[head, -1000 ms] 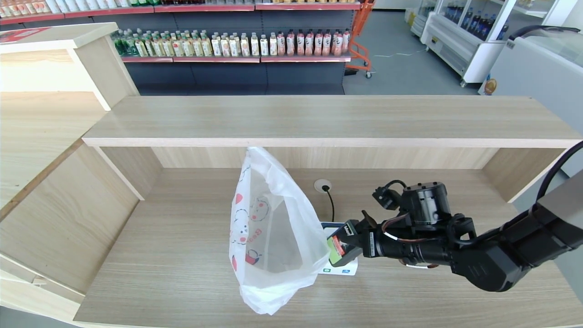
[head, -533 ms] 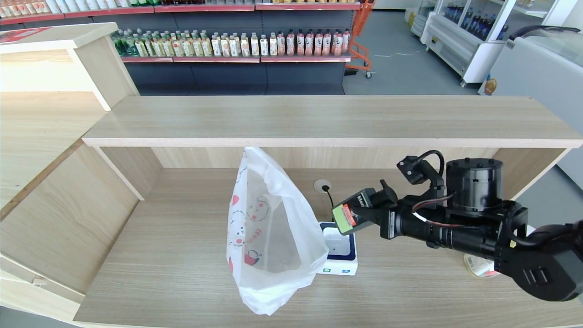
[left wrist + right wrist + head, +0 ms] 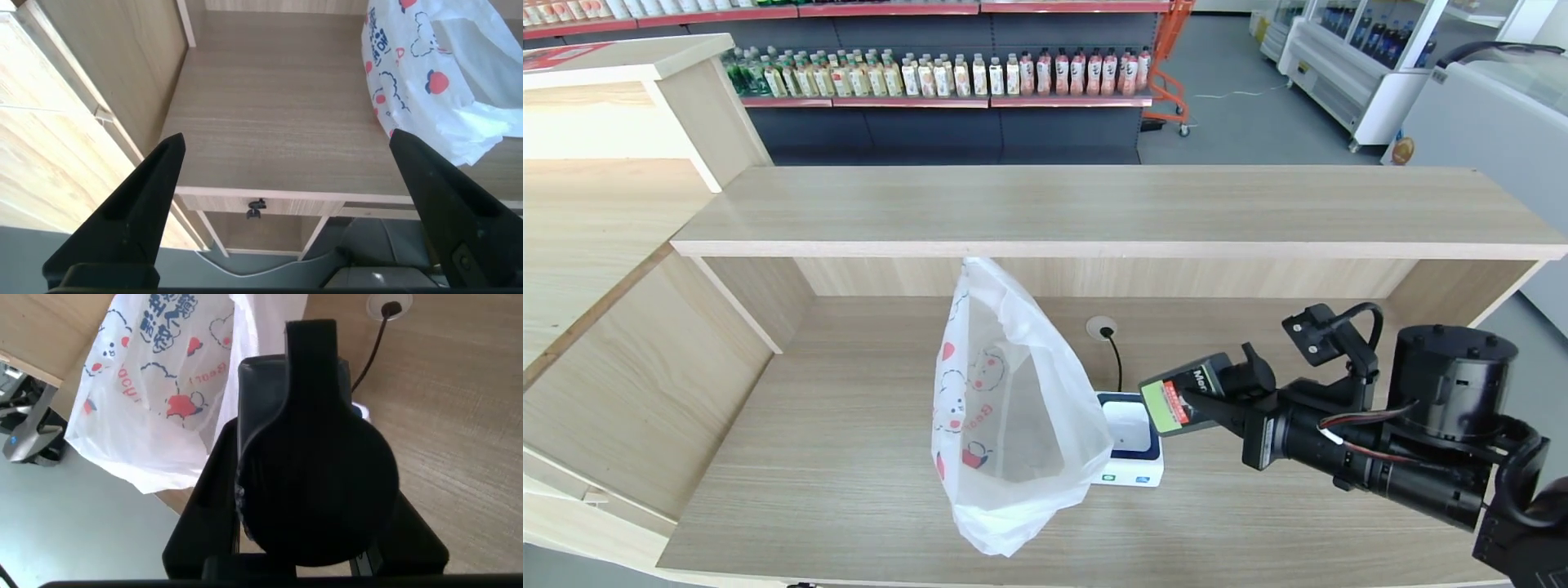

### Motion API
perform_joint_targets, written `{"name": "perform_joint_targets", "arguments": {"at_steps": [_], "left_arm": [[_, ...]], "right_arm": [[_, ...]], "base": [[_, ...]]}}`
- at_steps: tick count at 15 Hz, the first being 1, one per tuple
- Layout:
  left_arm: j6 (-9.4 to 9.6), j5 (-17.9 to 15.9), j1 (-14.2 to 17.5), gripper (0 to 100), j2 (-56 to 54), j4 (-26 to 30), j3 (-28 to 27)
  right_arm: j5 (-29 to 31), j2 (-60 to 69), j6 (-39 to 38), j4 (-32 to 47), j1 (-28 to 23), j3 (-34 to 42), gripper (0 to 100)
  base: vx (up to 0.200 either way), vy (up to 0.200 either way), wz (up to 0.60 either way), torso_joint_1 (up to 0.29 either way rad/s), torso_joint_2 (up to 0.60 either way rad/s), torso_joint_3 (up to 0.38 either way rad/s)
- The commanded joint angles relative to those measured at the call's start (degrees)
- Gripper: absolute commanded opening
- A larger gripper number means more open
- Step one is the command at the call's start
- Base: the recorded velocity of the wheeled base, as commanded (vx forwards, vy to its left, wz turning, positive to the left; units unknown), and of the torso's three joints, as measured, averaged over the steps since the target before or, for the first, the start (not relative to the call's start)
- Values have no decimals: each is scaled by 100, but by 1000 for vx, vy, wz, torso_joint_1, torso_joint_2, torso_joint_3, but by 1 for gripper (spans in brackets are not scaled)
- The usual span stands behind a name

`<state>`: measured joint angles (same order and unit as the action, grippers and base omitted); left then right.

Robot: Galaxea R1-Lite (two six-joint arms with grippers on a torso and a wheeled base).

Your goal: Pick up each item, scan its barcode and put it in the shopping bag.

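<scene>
The right pincer (image 3: 1217, 390) pinches a dark box (image 3: 1174, 403) with a green and red end label. It holds the box in the air just beside the white scanner (image 3: 1131, 441), on the side away from the shopping bag (image 3: 1005, 408). The bag stands on the tabletop (image 3: 833, 490), touching the scanner, its top up at the raised ledge (image 3: 1094, 212). The left pincer (image 3: 286, 140) is spread wide above the tabletop's near edge, near the bag.

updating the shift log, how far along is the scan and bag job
Done: the box is picked up, right gripper shut on it. In hand: it is held near the scanner. Still to do: dropping it into the shopping bag; the bag's contents are unclear.
</scene>
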<state>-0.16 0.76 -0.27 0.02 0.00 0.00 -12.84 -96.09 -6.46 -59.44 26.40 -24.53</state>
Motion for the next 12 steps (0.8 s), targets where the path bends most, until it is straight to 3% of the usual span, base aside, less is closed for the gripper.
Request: {"name": "perform_joint_targets", "arguments": {"at_steps": [1,4,12], "left_arm": [[-2,4,0,100,-2,0,0],[-2,4,0,100,-2,0,0],[-2,4,0,100,-2,0,0]], "right_arm": [[-8,29,-22,-6,5,1,0],[-17,20,-83,12,14,1,0],[-35,-279,-365,38,40,-553,0]], "base": [[0,0,0,0,0,0],[0,0,0,0,0,0],[-200,200,0,5,5,2]]}}
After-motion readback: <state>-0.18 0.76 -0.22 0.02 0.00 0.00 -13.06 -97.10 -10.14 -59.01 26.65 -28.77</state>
